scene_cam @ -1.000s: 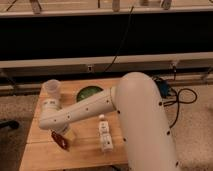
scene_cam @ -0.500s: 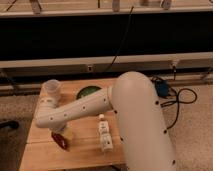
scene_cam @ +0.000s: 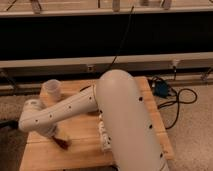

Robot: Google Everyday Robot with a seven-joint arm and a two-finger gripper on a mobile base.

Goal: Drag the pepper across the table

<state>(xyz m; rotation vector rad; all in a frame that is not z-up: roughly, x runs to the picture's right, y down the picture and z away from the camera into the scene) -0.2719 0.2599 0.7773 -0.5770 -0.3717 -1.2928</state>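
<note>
The pepper (scene_cam: 63, 144) is a small dark-red chili lying on the front left part of the light wooden table (scene_cam: 85, 150). My gripper (scene_cam: 55, 136) hangs down from the white arm's wrist (scene_cam: 35, 117) and sits right at the pepper's upper left end, seemingly touching it. The big white arm (scene_cam: 120, 115) crosses the table from the lower right and hides much of its middle.
A clear plastic cup (scene_cam: 52, 89) stands at the table's back left. A white bottle (scene_cam: 103, 136) lies by the arm, right of the pepper. A blue device (scene_cam: 162, 89) and black cables (scene_cam: 182, 107) lie on the floor to the right. A dark wall runs behind.
The arm's wrist has swung a little to the left. The gripper has stayed down at the pepper, which has barely shifted.
</note>
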